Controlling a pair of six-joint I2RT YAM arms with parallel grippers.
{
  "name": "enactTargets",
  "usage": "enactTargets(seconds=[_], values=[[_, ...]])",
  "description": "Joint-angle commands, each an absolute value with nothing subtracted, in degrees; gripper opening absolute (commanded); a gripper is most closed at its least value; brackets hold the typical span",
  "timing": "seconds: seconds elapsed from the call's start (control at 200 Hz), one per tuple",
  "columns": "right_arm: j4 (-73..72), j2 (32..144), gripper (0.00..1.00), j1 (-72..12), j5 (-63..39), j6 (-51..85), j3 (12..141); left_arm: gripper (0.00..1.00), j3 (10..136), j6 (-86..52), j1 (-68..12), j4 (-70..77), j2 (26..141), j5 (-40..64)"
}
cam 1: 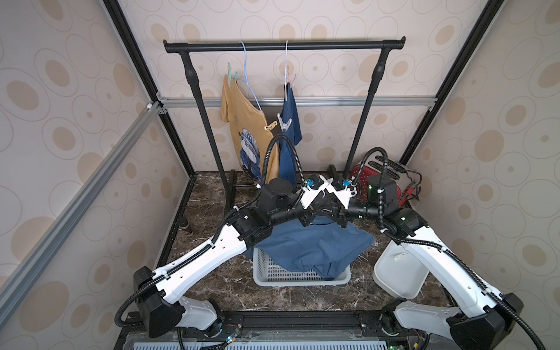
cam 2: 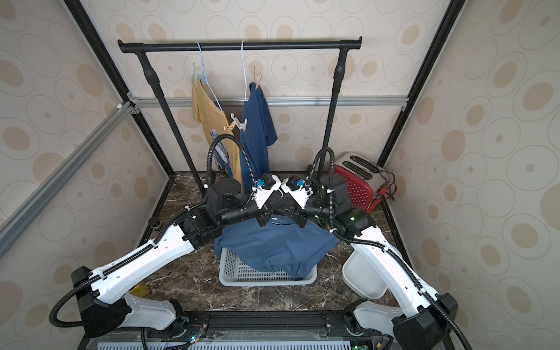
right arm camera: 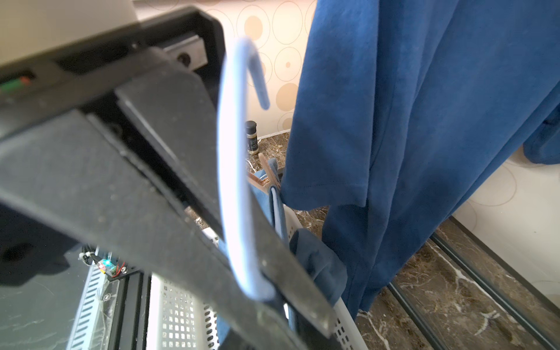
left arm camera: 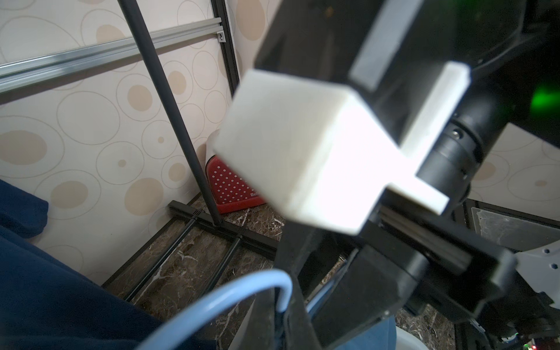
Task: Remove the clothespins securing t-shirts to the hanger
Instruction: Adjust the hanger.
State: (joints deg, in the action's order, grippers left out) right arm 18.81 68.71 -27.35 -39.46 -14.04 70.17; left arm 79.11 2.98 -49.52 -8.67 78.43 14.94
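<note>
A mustard-yellow t-shirt (cam 1: 242, 115) and a navy t-shirt (cam 1: 291, 121) hang on wire hangers from the black rack (cam 1: 285, 46). On the yellow one I see a teal clothespin (cam 1: 231, 75) and a tan one (cam 1: 271, 125). The navy one carries a pinkish clothespin (cam 2: 257, 80) and a white one (cam 1: 284, 121). A medium blue t-shirt (cam 1: 315, 245) on a light blue hanger (right arm camera: 233, 181) drapes over the basket (cam 1: 303, 283). My left gripper (left arm camera: 283, 306) is shut on the hanger's wire. The right gripper (right arm camera: 260, 291) is closing on its wire. A tan clothespin (right arm camera: 263, 178) sits on that shirt.
A red toaster (cam 1: 375, 178) stands at the back right behind the rack's leg. A white bin (cam 1: 400, 272) lies under my right arm. A small dark jar (cam 1: 185, 225) stands at the table's left edge. The rack's base bars (left arm camera: 194, 213) cross the marble.
</note>
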Motion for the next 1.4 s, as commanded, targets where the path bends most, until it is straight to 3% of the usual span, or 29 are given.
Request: enactTargets(seconds=[0.0, 0.2, 0.265, 0.371, 0.631, 0.941, 1.397], values=[[18.16, 69.41, 0.16, -27.9, -41.02, -14.66, 72.06, 0.0, 81.84, 1.74, -49.66, -5.16, 77.3, 16.25], [18.72, 69.57, 0.02, -27.99, -40.23, -15.03, 72.6, 0.02, 81.0, 1.65, -49.68, -4.83, 76.99, 15.75], [18.74, 69.44, 0.0, -28.01, -40.05, -15.27, 72.73, 0.09, 80.65, 1.67, -49.66, -4.74, 76.74, 15.41], [19.4, 69.15, 0.0, -28.02, -39.76, -15.8, 73.07, 0.11, 80.07, 1.82, -49.66, -4.74, 76.38, 14.95], [21.8, 68.51, 0.0, -27.97, -38.84, -17.54, 73.29, 0.48, 79.03, 3.7, -49.63, -7.26, 74.0, 13.13], [32.99, 66.75, 0.0, -27.95, -41.93, -22.63, 76.05, 0.76, 76.4, 9.04, -46.29, -20.21, 64.55, 9.78], [39.48, 62.28, 0.0, -27.56, -41.76, -25.18, 82.23, 0.89, 74.4, 17.02, -43.18, -30.12, 54.15, 2.26]])
